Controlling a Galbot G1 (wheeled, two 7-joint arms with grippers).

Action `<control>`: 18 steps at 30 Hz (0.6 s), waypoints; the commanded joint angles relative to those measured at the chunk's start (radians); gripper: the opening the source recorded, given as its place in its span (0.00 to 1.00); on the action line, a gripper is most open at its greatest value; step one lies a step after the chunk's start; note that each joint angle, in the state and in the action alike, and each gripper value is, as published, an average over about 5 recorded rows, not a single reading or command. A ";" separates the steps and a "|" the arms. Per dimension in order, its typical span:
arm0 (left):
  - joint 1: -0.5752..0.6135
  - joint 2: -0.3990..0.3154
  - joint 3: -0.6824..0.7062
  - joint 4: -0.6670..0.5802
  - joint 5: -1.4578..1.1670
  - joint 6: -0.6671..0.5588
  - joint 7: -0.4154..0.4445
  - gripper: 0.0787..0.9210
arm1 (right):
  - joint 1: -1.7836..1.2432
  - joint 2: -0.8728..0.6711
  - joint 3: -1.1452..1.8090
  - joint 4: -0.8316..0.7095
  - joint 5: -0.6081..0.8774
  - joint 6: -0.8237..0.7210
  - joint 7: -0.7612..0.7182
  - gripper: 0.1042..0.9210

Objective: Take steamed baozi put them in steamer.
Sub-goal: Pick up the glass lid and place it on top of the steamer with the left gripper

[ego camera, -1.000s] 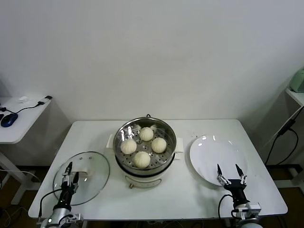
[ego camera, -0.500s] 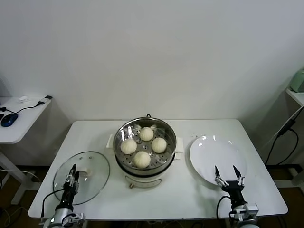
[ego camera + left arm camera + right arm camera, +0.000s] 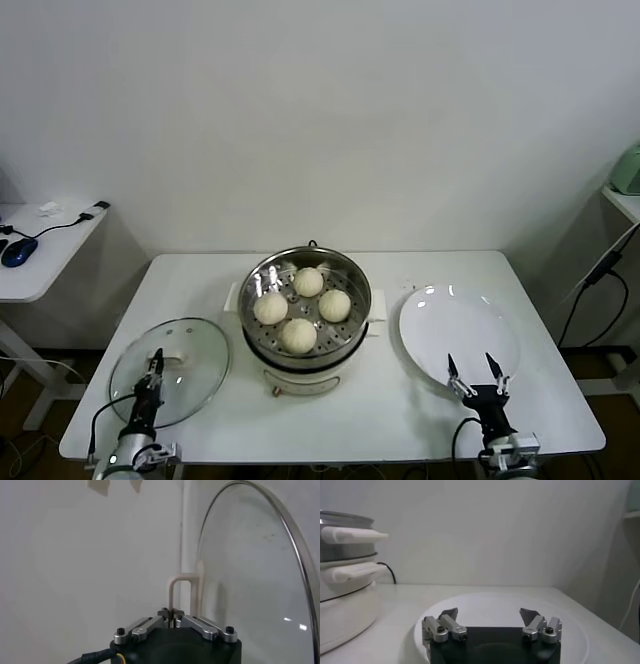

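Note:
Four cream-white steamed baozi (image 3: pixel 308 282) (image 3: pixel 334 305) (image 3: pixel 270 308) (image 3: pixel 298 336) lie on the perforated tray inside the shiny steamer (image 3: pixel 357 277), mid-table; its side also shows in the right wrist view (image 3: pixel 342 535). My left gripper (image 3: pixel 155 357) (image 3: pixel 171 613) is low at the front left, shut on the thin cream handle (image 3: pixel 180 582) of the glass lid (image 3: pixel 195 375) (image 3: pixel 250 580). At the front right, my right gripper (image 3: pixel 473 365) (image 3: pixel 489 614) stands open and empty over the near rim of the white plate (image 3: pixel 455 320) (image 3: pixel 485 602).
The white table (image 3: pixel 430 275) carries the lid, steamer and bare plate. A side table with a blue mouse (image 3: pixel 18 252) stands at the far left. A black cable (image 3: pixel 598 275) hangs at the far right.
My left gripper's fingers have come together on the lid's handle. My right gripper has drawn back a little toward the table's front edge, still open.

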 commanded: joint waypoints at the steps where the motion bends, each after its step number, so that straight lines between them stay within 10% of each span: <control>1: 0.016 -0.006 -0.032 -0.075 -0.012 -0.001 0.010 0.06 | -0.002 -0.002 -0.003 0.008 -0.001 0.000 0.002 0.88; 18: 0.128 0.113 -0.085 -0.560 -0.264 0.167 0.365 0.06 | -0.019 -0.004 0.001 0.042 -0.032 -0.011 0.019 0.88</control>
